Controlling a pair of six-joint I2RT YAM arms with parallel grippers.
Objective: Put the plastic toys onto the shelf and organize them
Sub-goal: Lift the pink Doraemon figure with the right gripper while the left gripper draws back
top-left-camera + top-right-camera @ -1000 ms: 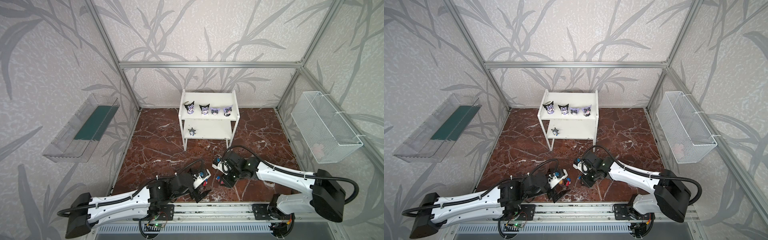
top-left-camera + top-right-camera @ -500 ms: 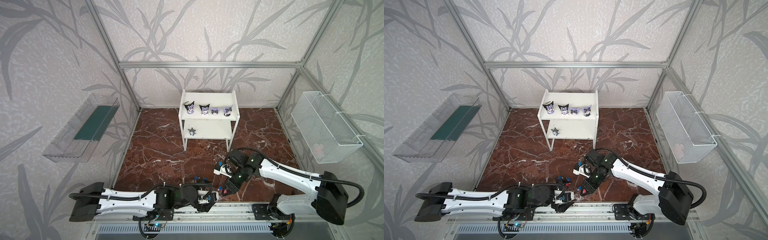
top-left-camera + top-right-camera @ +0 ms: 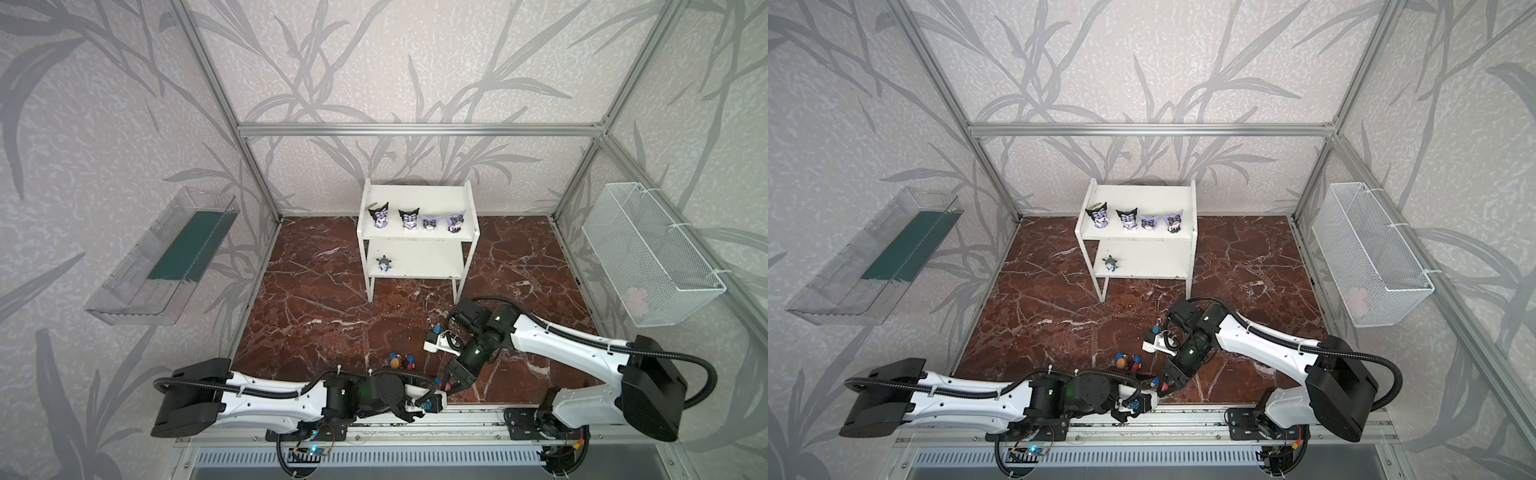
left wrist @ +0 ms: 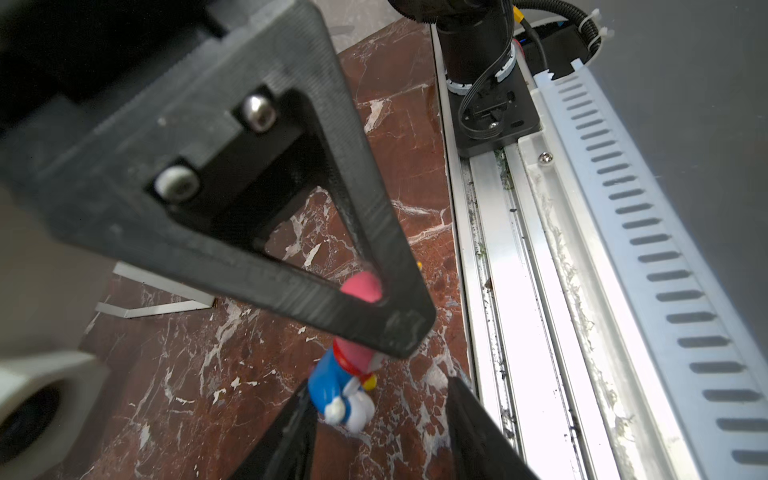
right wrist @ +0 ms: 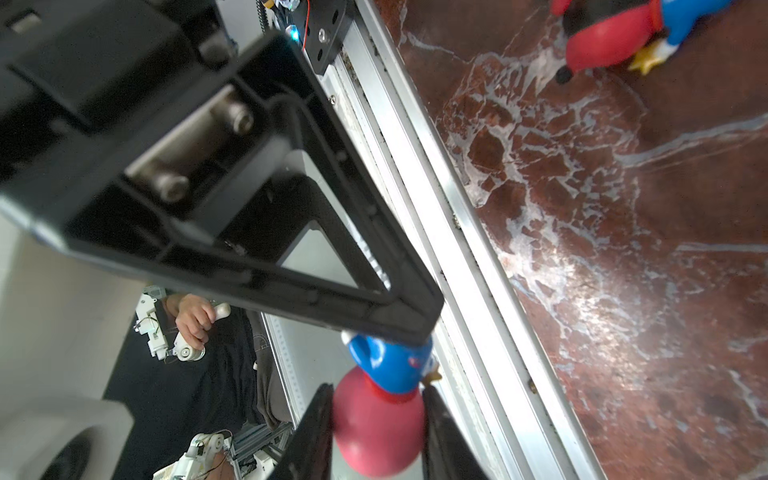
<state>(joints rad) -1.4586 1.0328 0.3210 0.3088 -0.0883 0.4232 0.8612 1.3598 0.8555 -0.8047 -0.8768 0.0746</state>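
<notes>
Right hand: the right hand (image 3: 449,384) is pinching the pink-headed figurine (image 5: 376,419). Its fingers press on the round pink head and the blue body sticks out past them.
Held toy, place: it is at the near edge of the desk (image 3: 332,316), right of the middle, beside the metal rail (image 4: 498,249). I cannot tell whether it touches the marble.
Left hand: the left hand (image 4: 386,374) lies low along the near edge, pointing right. Its fingers are spread on either side of that same toy's blue body, and I cannot tell whether they touch it.
Hands together: the tips of both hands meet around the one toy.
Loose toys: the orange-headed figurine (image 3: 395,363) and the black-and-red-headed figurine (image 3: 409,362) lie side by side on the desk. They are just on the far side of the left arm's wrist, a little left of the right hand.
Shelf: the white shelf (image 3: 415,195) stands at the far middle of the desk, well apart from both hands.
Top tier: four toys stand upright in a row near the front edge. From the left they are a black pointed-eared figurine (image 3: 378,216), a second black one (image 3: 409,218), a lavender one (image 3: 430,222) and a second lavender one (image 3: 456,220).
Lower tier: the grey-headed figurine (image 3: 384,262) sits alone at the left end.
Walls: a clear plastic tray (image 3: 166,257) hangs on the left wall and a white wire-mesh basket (image 3: 648,257) on the right.
</notes>
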